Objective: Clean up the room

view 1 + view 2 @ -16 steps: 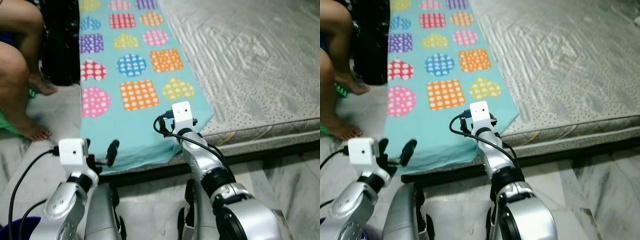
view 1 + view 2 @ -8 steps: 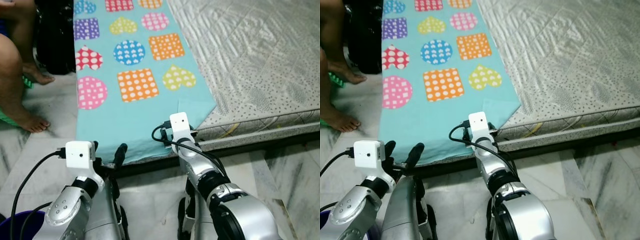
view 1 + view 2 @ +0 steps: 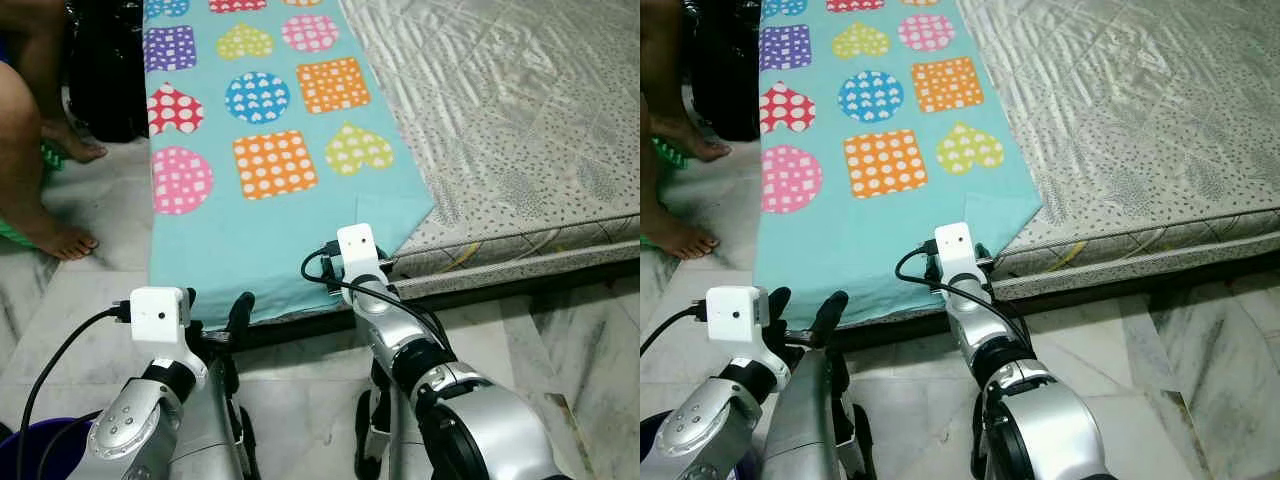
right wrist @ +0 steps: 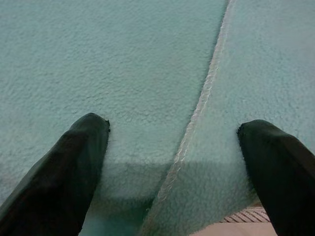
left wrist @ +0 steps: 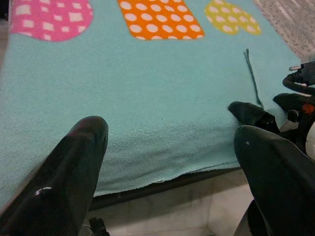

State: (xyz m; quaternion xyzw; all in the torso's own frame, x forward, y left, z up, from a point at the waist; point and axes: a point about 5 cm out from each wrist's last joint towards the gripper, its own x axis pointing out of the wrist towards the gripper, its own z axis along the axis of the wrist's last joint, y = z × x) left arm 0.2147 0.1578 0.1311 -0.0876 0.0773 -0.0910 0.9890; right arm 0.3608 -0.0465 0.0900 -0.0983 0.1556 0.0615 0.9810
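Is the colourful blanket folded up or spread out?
Mostly spread out. The blanket lies flat along the mattress, its hearts and squares showing; only the near corner is folded over.

The right tool (image 4: 172,147) is hidden in the eye views behind its own wrist camera (image 3: 359,246). The blanket (image 3: 250,230) runs off the far edge, its top shapes cut. The mattress (image 3: 520,130) is cut at the far and right edges. A person's legs (image 3: 30,150) are cropped at the left. A purple bin (image 3: 40,455) barely shows at the near left corner.
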